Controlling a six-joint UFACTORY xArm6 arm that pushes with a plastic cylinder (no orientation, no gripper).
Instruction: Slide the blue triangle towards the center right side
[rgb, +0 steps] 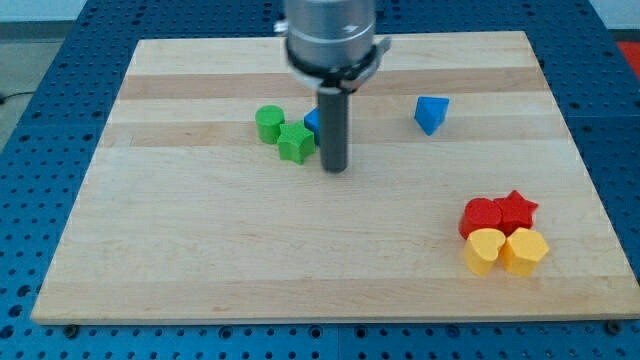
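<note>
Currently: tip (335, 168) just right of green star (295, 143) | blue triangle (431, 114) well right, apart | jaws: none fitted, state cannot be told

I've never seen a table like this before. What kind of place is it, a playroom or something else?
Probably a robot lab, not a playroom. A wooden board sits on a blue bench full of holes, and my tip comes down beside a green star block, with a blue triangle farther right.

My arm comes down from the view's top centre, its grey cylindrical housing blurred, the dark rod upright below it, my tip (335, 168) resting on the tabletop (300, 260).
</note>
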